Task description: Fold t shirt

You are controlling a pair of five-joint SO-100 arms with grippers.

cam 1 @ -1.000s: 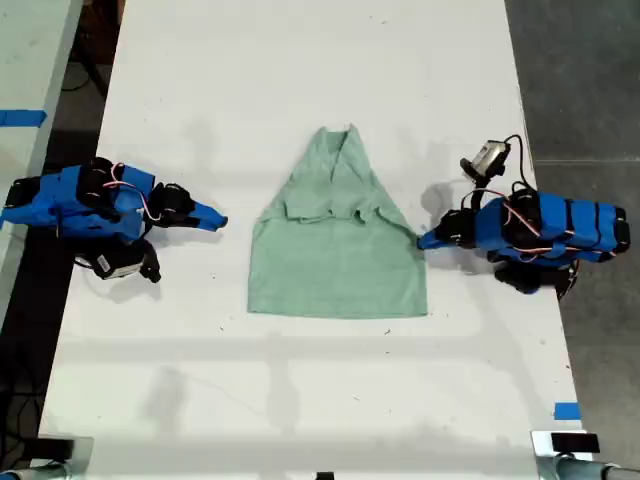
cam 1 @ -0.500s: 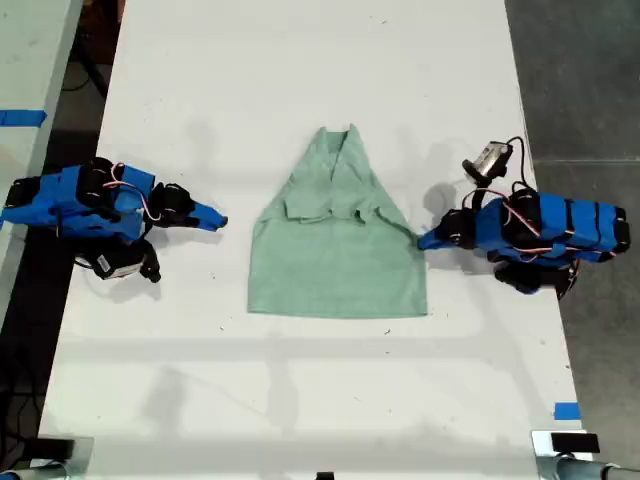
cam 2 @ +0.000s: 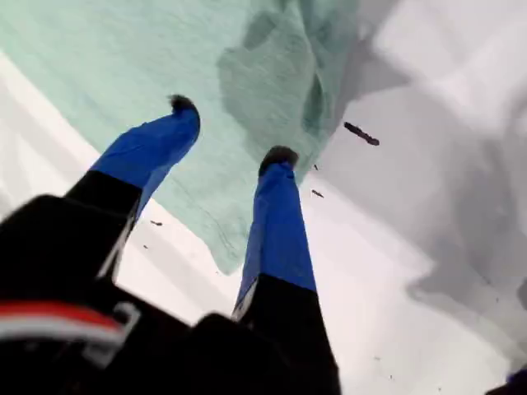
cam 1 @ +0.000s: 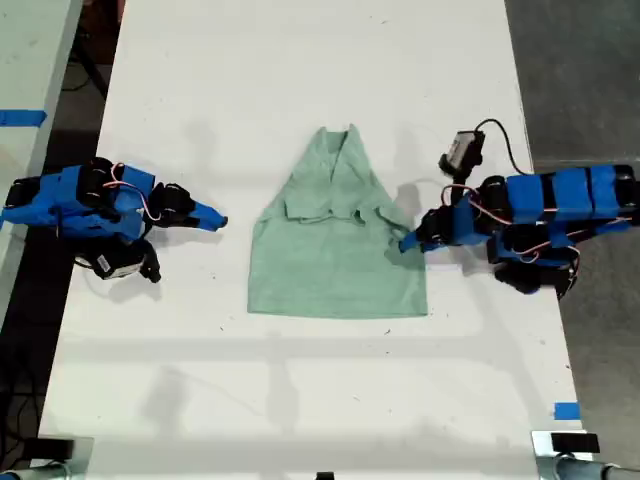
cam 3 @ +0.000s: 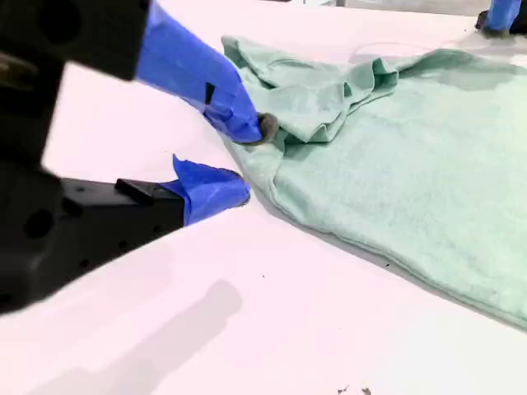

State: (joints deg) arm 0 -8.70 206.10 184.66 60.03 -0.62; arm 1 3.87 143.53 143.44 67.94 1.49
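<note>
Two blue arms face each other across the white worktop [cam 1: 300,400], and the t shirt [cam 1: 335,265] lies flat between them at the middle of the exterior view. Its neck end narrows toward the top of that frame and its straight hem runs across the lower middle. Both sleeves are already turned in over the chest, so I judge the side folds done and a lengthwise fold still to come.

My first hand [cam 1: 405,243] is at the cloth's edge on the exterior view's right. Its jaws are spread. Both tips are over the cloth, just inside the edge. That looks like a stance for nipping the cloth. No cloth is gripped.

My second hand [cam 1: 215,219] is on the exterior view's left, apart from the shirt. Its wrist view shows the fingers [cam 2: 280,156] slightly apart with nothing between them, likely waiting out of the way.

No box, bin or tray is visible, so nothing here holds anything.
</note>
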